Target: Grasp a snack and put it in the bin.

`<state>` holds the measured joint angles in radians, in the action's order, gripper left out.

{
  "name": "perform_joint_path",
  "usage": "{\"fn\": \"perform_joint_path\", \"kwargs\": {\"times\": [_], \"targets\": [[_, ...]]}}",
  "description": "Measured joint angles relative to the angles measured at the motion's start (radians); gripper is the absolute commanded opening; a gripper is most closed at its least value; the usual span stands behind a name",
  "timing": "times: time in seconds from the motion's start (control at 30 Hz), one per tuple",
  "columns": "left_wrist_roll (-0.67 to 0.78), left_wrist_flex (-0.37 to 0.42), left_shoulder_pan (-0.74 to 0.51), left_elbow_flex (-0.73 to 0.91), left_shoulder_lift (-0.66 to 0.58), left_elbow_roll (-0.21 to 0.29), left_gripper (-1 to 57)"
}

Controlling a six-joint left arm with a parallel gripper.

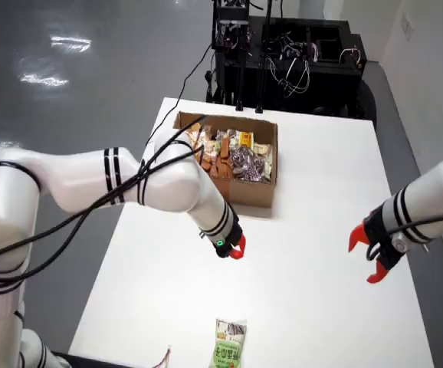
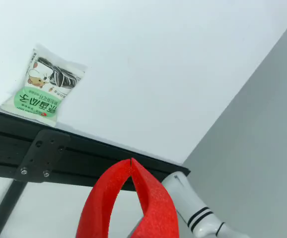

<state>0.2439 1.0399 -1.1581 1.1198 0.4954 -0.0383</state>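
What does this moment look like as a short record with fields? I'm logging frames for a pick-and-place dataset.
working gripper: red fingers, gripper low over the white table, tips meeting in the wrist view, nothing held
target snack: green-and-white snack packet lying flat near the table's near edge, apart from the gripper
bin: cardboard box at the far side, already full of snacks
second arm: at right of the overhead view, its red gripper open, empty
task state: packet not yet grasped

Bare table [image 1: 306, 253] around the snack [image 1: 228, 343] — box [image 1: 246, 192] well apart
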Motion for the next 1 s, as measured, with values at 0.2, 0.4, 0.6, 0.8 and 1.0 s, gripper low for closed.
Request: {"fn": "perform_joint_path", "kwargs": {"times": [0.2,0.4,0.6,0.8,1.0], "targets": [[-0.05,-0.005,-0.007,0.024,-0.02,0.001,3.4],[-0.115,-0.005,-0.013,0.057,-0.041,0.001,4.3],[-0.137,-0.006,-0.014,0.078,-0.054,0.002,12.7],[-0.16,-0.034,-0.021,0.129,-0.09,0.003,23.5],[-0.22,-0.068,-0.041,0.187,-0.125,0.005,33.4]]}}
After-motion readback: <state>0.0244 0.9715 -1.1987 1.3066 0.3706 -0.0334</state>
